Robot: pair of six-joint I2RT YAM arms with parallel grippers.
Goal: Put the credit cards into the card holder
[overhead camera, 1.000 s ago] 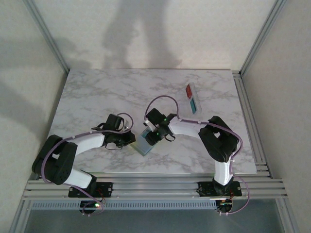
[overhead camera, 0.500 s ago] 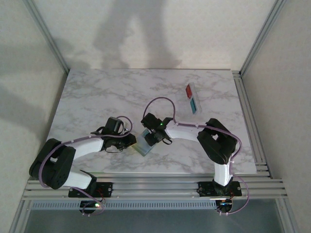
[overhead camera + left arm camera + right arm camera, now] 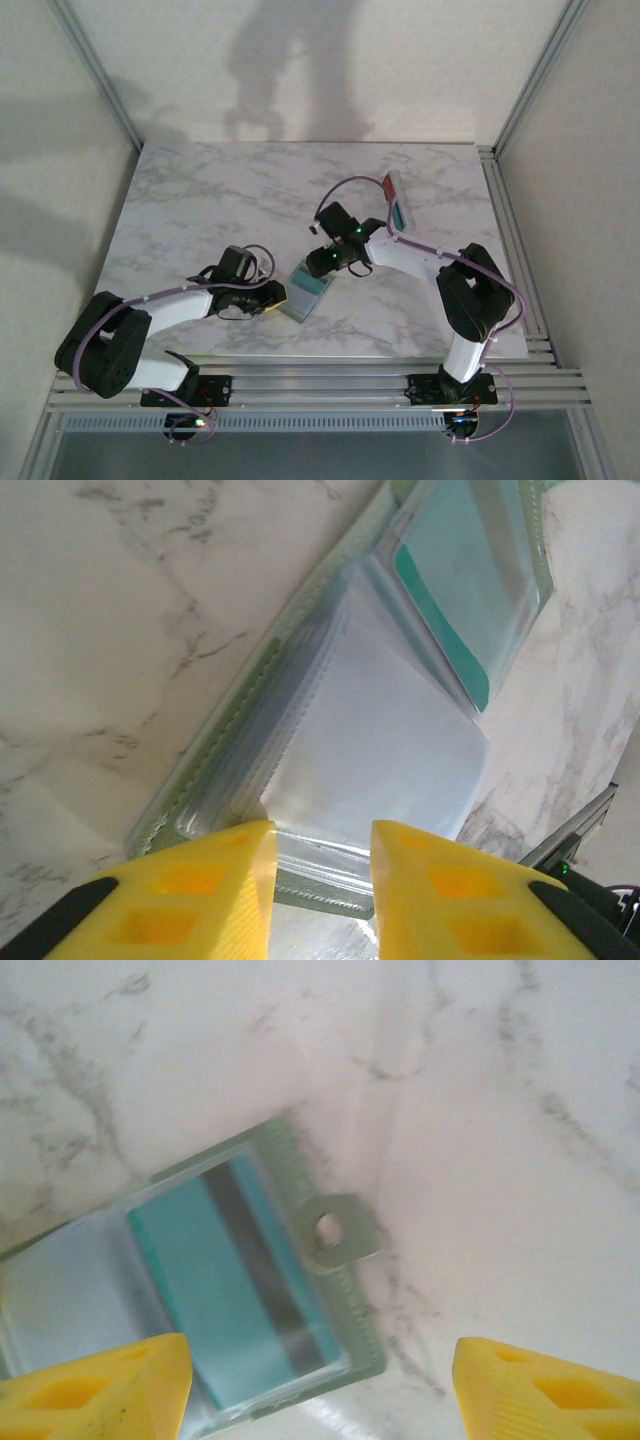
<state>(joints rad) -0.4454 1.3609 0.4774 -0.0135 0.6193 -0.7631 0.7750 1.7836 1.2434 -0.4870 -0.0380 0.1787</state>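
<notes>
The left hand [image 3: 275,298] [image 3: 322,852] sits at the near-left end of the card holder [image 3: 303,297] [image 3: 215,750], its yellow fingers [image 3: 190,890] slightly parted, with the edge of a clear sleeve [image 3: 380,730] lying in the gap between them and nothing clamped. The right hand [image 3: 320,268] [image 3: 320,1360] hovers just past the card holder's far end, its fingers [image 3: 110,1380] spread wide and holding nothing.

The card holder lies open on the marble tabletop [image 3: 200,200] between the two hands, its grey-green stitched border [image 3: 357,1332] framing the transparent pockets. A teal card [image 3: 312,283] [image 3: 450,590] [image 3: 235,1290] is tucked inside the pocket at the end nearer the right hand, its dark stripe showing through the plastic. A small grey-green tab [image 3: 340,1232] with a round hole juts from the card holder's edge beside that card.

Well apart from the card holder, off to its far right, a red card [image 3: 390,187] and a second teal card [image 3: 400,213] lie end to end on the tabletop.
</notes>
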